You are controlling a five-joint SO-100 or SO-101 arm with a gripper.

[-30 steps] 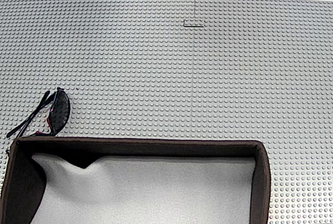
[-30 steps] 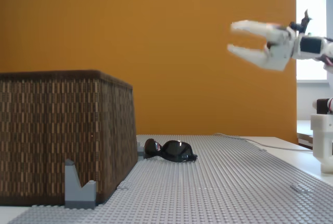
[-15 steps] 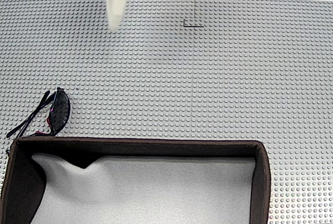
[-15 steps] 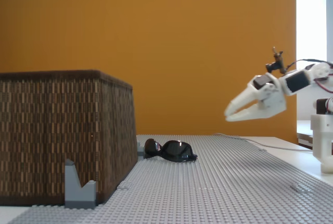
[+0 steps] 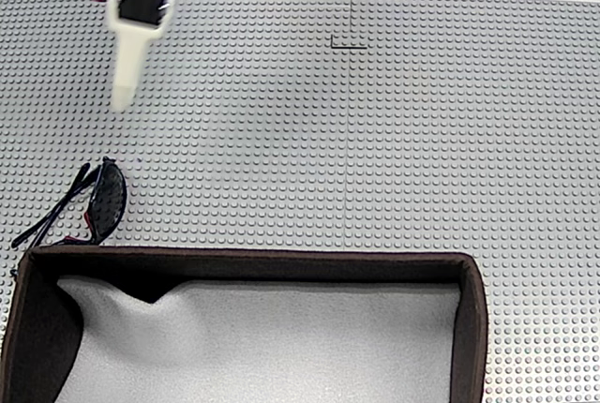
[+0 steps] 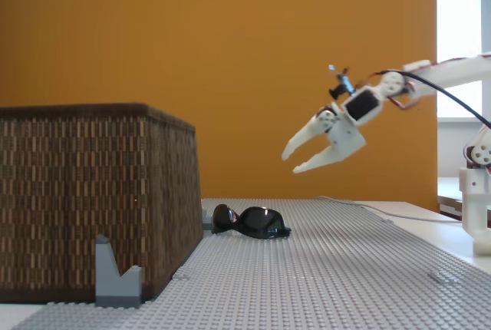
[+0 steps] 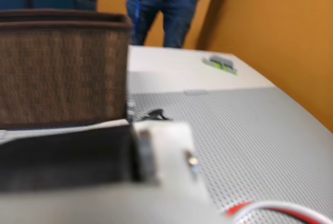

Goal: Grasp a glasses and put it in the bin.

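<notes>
The sunglasses (image 5: 101, 201) lie folded on the grey studded plate, just beyond the left end of the bin's far wall (image 5: 253, 260). From the side the glasses (image 6: 253, 221) rest right of the brown woven bin (image 6: 92, 199). My white gripper (image 6: 293, 160) hangs open in the air, above and to the right of the glasses, with nothing between its fingers. From above, the gripper (image 5: 122, 101) points at the plate a little beyond the glasses. The wrist view shows the bin (image 7: 62, 67) and the small dark glasses (image 7: 154, 114) at its corner.
A small grey brick piece (image 6: 116, 276) stands at the bin's near corner. The arm's base (image 6: 477, 215) is at the right edge. A person (image 7: 169, 0) stands beyond the table in the wrist view. A green item (image 7: 221, 63) lies on the white table.
The gripper has swung left in the overhead view and come out over the plate toward the glasses. Its jaws stand wider apart than half a second ago. Glasses and bin are unmoved.
</notes>
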